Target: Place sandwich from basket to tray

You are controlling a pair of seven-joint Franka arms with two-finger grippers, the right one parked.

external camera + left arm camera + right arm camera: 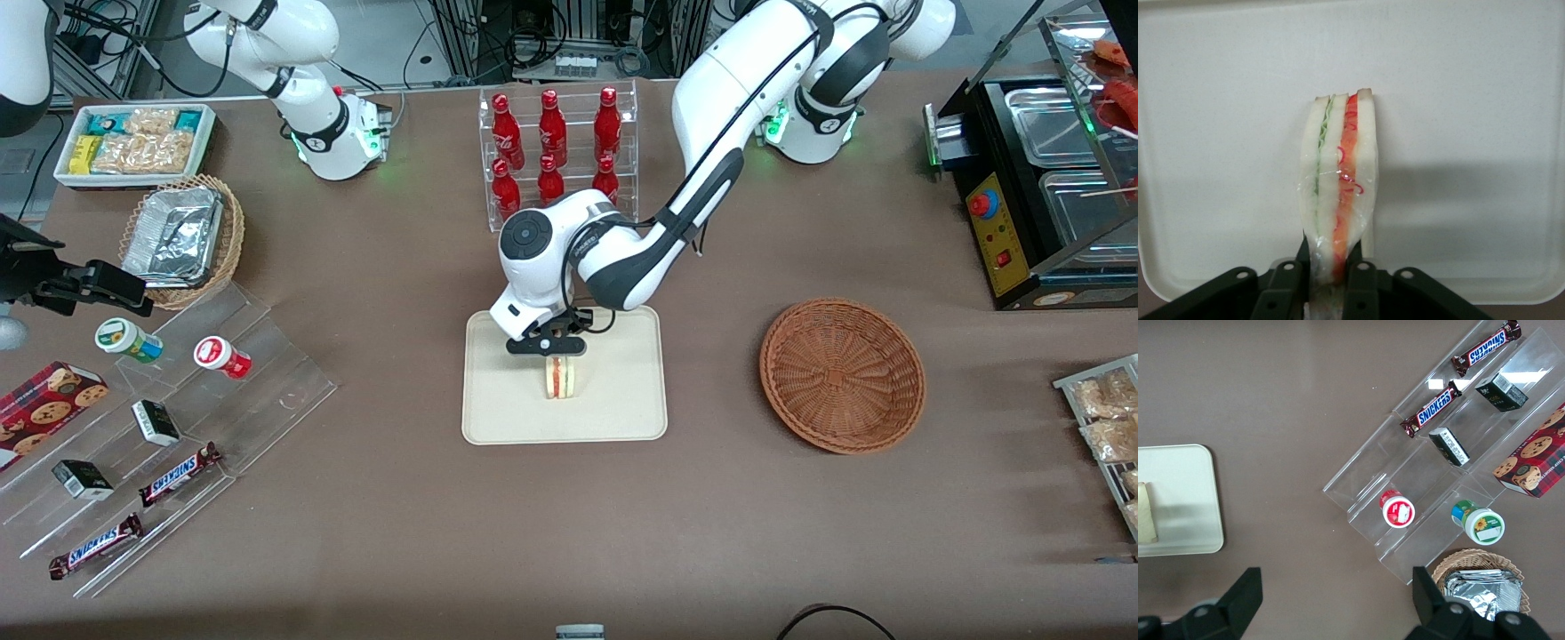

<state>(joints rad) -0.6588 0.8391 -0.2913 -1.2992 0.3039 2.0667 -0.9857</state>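
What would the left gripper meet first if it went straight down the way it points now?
The gripper, shut on the sandwich, points down at the tray; probably the sandwich's edge would press onto the tray first.

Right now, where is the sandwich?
The sandwich stands on edge over the middle of the tray, pinched between the fingers of the gripper, with the empty basket beside the tray.
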